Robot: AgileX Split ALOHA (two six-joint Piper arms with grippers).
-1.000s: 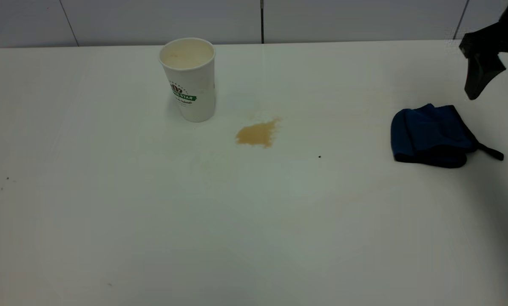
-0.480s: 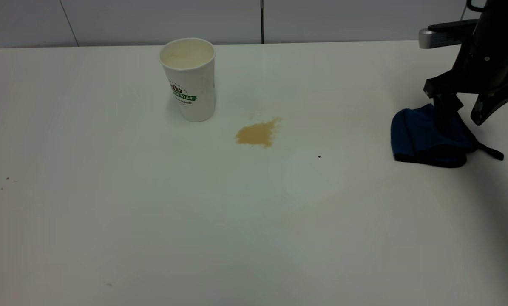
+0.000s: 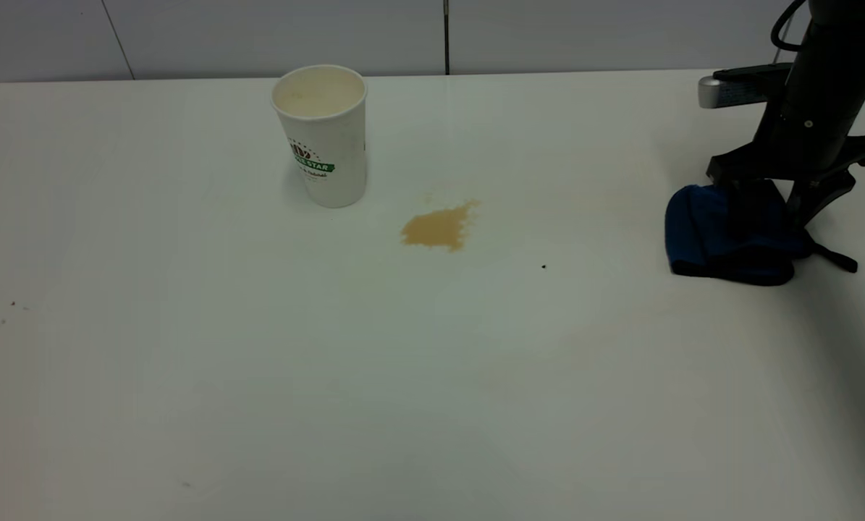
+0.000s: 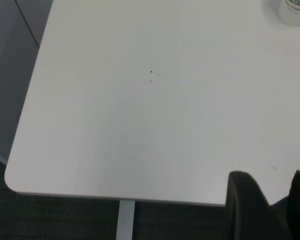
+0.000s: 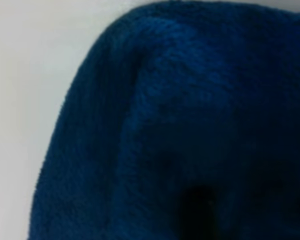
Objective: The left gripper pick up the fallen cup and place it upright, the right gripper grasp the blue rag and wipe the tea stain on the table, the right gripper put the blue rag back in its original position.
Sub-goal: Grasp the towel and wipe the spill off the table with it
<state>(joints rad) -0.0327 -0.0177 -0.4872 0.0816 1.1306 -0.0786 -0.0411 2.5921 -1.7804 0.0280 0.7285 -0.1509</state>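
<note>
Blue rag (image 3: pixel 729 235) lies folded near the table's (image 3: pixel 432 376) right edge, toward the far side, well apart from the tea stain (image 3: pixel 438 229) at the middle. The cup (image 3: pixel 322 137) stands upright near the far edge, so that step looks done. The right gripper (image 3: pixel 783 210) is down on the rag with its jaws spread, one finger pressed into the cloth and the other beside its right end. A good grasp would close on the thick folded part, pinching several layers so the cloth lifts whole. The left gripper (image 4: pixel 270 210), jaws apart, sits parked by the table's near left corner.
</note>
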